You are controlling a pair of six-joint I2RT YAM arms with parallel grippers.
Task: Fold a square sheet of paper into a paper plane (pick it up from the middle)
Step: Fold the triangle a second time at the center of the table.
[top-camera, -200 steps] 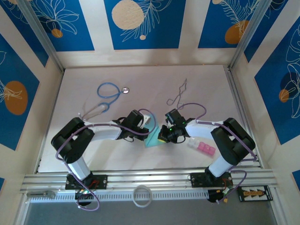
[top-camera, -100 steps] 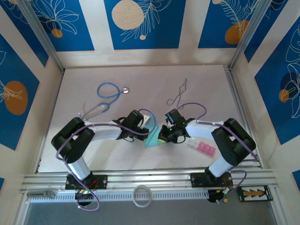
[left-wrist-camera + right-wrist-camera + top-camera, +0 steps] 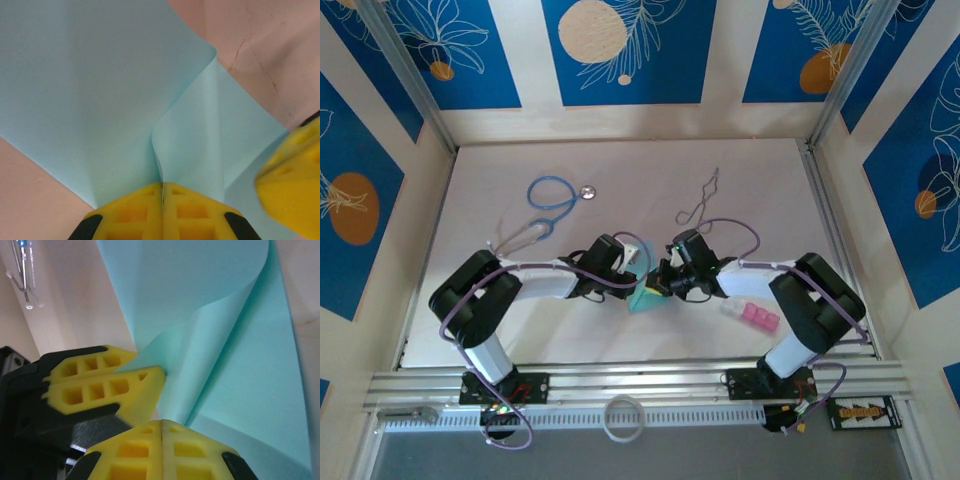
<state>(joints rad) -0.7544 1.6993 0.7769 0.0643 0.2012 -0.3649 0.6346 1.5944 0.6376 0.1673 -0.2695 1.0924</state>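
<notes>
The square sheet of paper is light turquoise and lies bent on the table between the two arms, one flap curling upward. No paper plane is in view. My left gripper is shut on an edge of the sheet, which runs into the seam between its yellow fingertips. My right gripper comes in from the right, shut, and its tips rest at the foot of the raised flap. No paper shows in its seam. The left gripper's fingers show beside it, pinching a corner of the sheet.
A blue-tubed stethoscope lies at the back left. A scissor-like metal tool lies at the back centre. Pink and clear plastic blocks sit by the right arm. A white ring rests on the front rail.
My right gripper has moved left, closer to the left gripper and over the paper. The left arm has stayed put, keeping its grip.
</notes>
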